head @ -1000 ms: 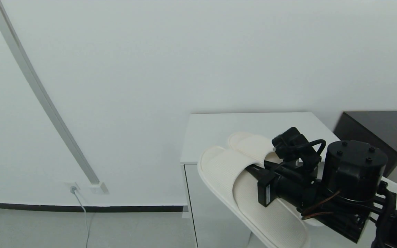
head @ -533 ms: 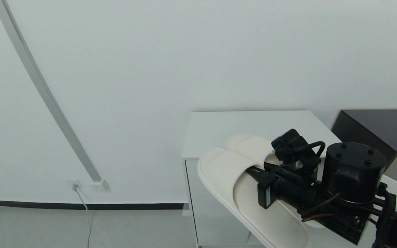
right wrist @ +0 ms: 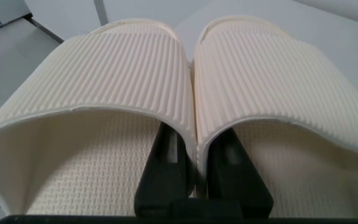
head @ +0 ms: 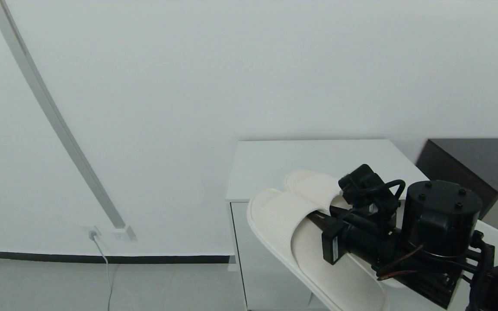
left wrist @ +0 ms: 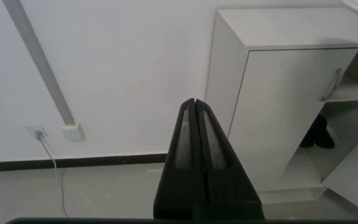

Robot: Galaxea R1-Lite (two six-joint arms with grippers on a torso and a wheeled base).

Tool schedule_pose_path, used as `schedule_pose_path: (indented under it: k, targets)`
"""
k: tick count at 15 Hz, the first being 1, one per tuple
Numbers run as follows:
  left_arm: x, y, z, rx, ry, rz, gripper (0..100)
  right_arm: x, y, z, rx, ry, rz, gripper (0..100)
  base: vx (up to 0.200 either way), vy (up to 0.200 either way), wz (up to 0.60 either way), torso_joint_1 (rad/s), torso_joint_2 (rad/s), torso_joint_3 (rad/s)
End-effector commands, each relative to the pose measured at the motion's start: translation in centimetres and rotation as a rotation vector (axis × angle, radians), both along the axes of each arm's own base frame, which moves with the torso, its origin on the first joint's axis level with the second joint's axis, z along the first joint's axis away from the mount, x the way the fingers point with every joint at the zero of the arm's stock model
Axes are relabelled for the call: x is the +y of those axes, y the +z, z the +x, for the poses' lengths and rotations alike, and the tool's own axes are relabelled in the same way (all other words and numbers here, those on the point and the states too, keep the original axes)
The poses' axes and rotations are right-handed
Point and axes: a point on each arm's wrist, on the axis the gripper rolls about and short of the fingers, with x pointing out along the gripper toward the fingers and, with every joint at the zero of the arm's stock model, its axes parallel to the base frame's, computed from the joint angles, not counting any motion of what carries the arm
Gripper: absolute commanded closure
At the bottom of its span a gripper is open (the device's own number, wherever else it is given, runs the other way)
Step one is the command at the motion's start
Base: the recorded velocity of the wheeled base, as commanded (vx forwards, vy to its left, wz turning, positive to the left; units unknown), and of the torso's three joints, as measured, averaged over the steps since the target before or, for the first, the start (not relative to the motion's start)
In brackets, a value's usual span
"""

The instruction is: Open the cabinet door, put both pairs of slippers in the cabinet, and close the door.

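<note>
A pair of white ribbed slippers (head: 292,220) hangs in front of the white cabinet (head: 309,160), toes pointing up and left. My right gripper (head: 316,215) is shut on them. In the right wrist view its black fingers (right wrist: 166,149) pinch the two touching inner walls of the slippers (right wrist: 185,81) together. My left gripper (left wrist: 195,109) is shut with nothing in it, low and to the left of the cabinet (left wrist: 278,112). There the cabinet's right side stands open, showing a shelf (left wrist: 353,93) and a dark object (left wrist: 319,134) below it.
A dark grey unit (head: 478,160) stands right of the cabinet. On the white wall to the left runs a slanted grey strip (head: 50,116), with a socket and hanging cable (head: 92,236) near the floor. Open floor (head: 102,285) lies left of the cabinet.
The whole head view has shifted a little, so the camera moved. The right gripper keeps the same hold on the slippers and sits slightly further left in the picture.
</note>
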Motion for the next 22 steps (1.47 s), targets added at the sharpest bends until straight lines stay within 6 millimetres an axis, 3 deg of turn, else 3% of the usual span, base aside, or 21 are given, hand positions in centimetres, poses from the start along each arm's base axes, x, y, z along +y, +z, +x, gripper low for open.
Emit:
schedule_pose_path:
  k: [1, 16, 22]
  targets:
    - [0.0, 0.0, 0.0, 0.0, 0.0, 0.0, 100, 0.02, -0.13, 0.02, 0.003, 0.001, -0.003, 100, 0.0, -0.2, 0.0, 0.012, 0.01, 0.007]
    - [0.0, 0.0, 0.0, 0.0, 0.0, 0.0, 100, -0.3, -0.65, 0.06, 0.017, -0.004, -0.017, 100, 0.0, -0.2, 0.0, 0.004, 0.0, 0.001]
    - [0.0, 0.0, 0.0, 0.0, -0.001, 0.0, 100, -0.36, -0.85, -0.06, 0.02, -0.002, -0.025, 100, 0.0, 0.0, 0.0, 0.0, 0.0, 0.0]
